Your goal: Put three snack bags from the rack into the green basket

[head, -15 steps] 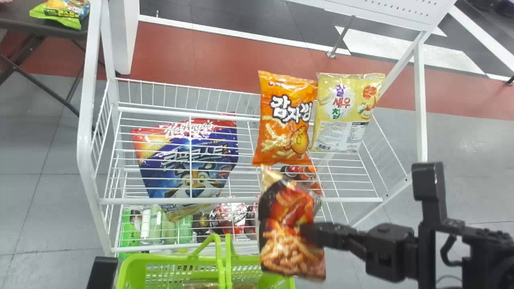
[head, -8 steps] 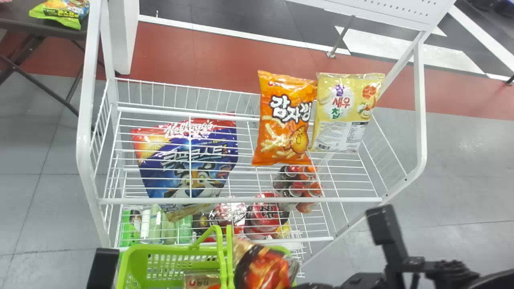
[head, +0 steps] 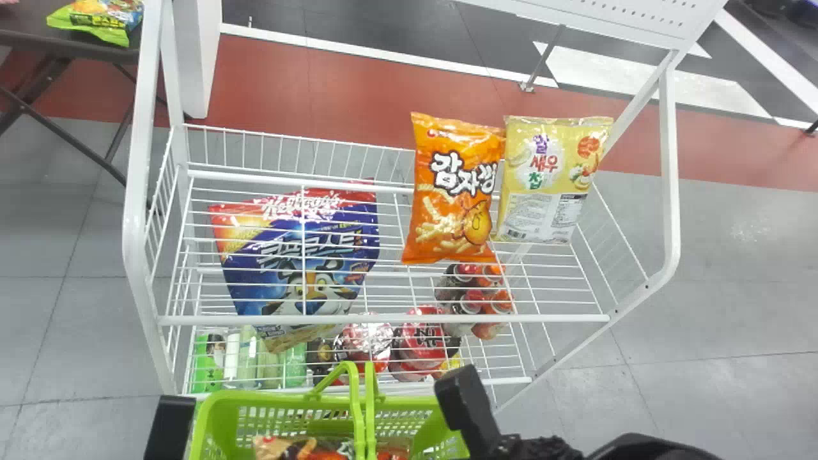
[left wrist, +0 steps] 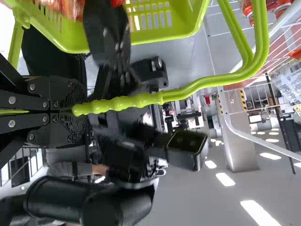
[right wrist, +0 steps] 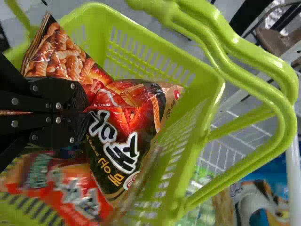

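Rack [head: 133, 191] of white metal tube and wire mesh, with shelves one above another. Beyond its left side, dark-topped folding table [head: 32, 29]. Before the rack, lime-green slatted plastic basket [head: 268, 398]. In the left half of the upper shelf, large blue, red and yellow cereal bag [head: 275, 233] with a cartoon tiger. At the same shelf's right, side by side, pale yellow snack bag [head: 553, 172] and glossy orange snack bag [head: 450, 191]. At the basket's left end, black left gripper [head: 169, 428], jaws clenched on a ribbed green handle [left wrist: 122, 102]. At its right end, black right gripper [head: 470, 409], jaws grasping a black-and-red snack bag [right wrist: 120, 155] inside the basket. Just beside that, also in the basket, red-orange snack bag [right wrist: 70, 190] with white lettering. Lower in the rack, red round tubs [head: 425, 335] and dark bottles [head: 473, 300] with red and orange caps. On the table, small green-and-yellow packet [head: 96, 19].
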Action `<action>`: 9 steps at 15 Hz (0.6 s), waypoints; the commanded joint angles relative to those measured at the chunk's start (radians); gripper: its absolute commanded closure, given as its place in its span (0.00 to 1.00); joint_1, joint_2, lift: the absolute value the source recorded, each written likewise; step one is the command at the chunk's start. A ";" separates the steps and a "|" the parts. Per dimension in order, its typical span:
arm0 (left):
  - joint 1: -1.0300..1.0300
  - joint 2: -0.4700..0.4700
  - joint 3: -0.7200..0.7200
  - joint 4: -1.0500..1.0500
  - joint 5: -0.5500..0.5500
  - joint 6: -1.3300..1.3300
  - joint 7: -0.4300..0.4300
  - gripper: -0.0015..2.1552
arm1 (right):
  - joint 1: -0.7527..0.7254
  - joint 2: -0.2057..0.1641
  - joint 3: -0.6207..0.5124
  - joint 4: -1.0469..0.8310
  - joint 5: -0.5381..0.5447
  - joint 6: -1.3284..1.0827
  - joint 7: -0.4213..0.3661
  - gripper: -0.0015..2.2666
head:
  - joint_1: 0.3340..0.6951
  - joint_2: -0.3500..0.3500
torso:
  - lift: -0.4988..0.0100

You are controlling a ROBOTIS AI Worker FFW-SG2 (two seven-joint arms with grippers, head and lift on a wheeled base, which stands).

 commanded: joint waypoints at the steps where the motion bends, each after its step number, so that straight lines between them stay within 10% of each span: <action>1: -0.002 -0.003 -0.004 0.000 -0.002 0.004 0.002 0.68 | -0.021 0.004 0.030 0.046 -0.005 -0.060 0.002 0.68 | 1.00 0.00 | 0.98; 2: -0.002 -0.003 -0.004 0.000 -0.002 0.004 0.000 0.68 | -0.021 -0.002 0.027 0.043 -0.003 -0.063 0.009 0.12 | 1.00 0.00 | 0.98; 3: -0.002 -0.003 -0.003 0.001 -0.002 0.004 0.000 0.68 | -0.018 -0.008 0.008 0.033 -0.005 -0.057 0.022 0.00 | 1.00 0.00 | 0.98; 9: -0.002 -0.003 0.002 0.000 -0.002 0.004 -0.004 0.68 | 0.001 -0.004 -0.231 -0.073 -0.078 0.002 0.128 0.04 | 1.00 0.00 | 0.98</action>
